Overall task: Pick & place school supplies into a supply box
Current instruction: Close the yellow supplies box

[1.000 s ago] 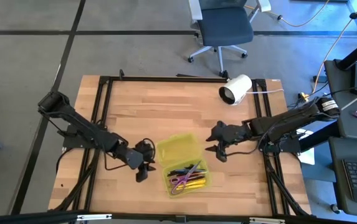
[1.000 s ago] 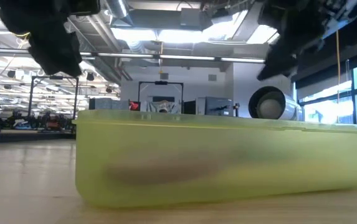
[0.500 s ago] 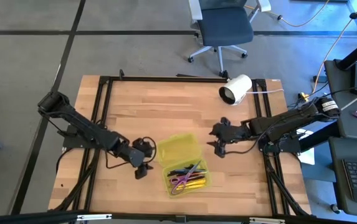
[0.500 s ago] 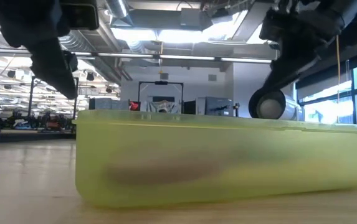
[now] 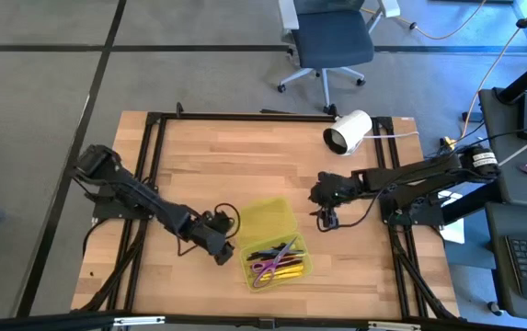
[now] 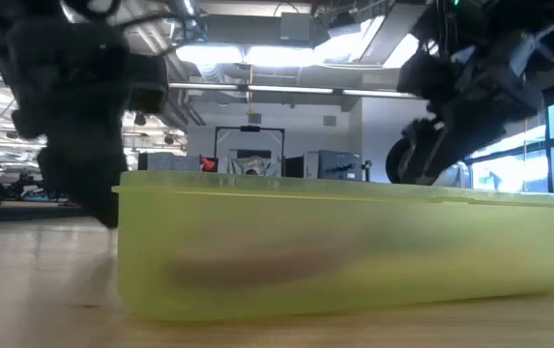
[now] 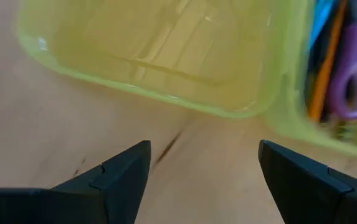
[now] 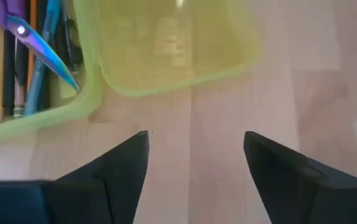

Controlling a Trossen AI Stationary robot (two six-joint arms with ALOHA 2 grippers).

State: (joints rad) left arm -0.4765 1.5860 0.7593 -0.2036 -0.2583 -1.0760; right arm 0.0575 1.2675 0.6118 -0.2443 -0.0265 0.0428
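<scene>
Wooden tabletop [image 5: 199, 165] with a black frame carries the supply box [image 5: 272, 242], a translucent yellow-green pencil case lying open near the front edge; its lid half [image 5: 263, 221] lies flat and bare, hinged to the tray half on the side farther from the front edge. Inside the tray lie the school supplies [image 5: 277, 260]: black, yellow, orange and blue pens and pencils, with purple-handled scissors [image 5: 270, 263] on top, blades closed. Left hand [image 5: 223, 250] sits low at the tabletop just beside the box's left side, fingers [image 7: 125, 174] spread apart and holding nothing; the wrist view shows the lid's corner and bare wood between them. Right hand [image 5: 327, 218] hangs to the right of the box, near but clear of it, fingers [image 8: 125, 163] likewise apart and empty; its wrist view looks across bare wood to the lid and tray. White cylinder [image 5: 349, 132] lies on its side well behind the box, toward the tabletop's back right corner; office chair [image 5: 327, 41] stands on the floor beyond.
</scene>
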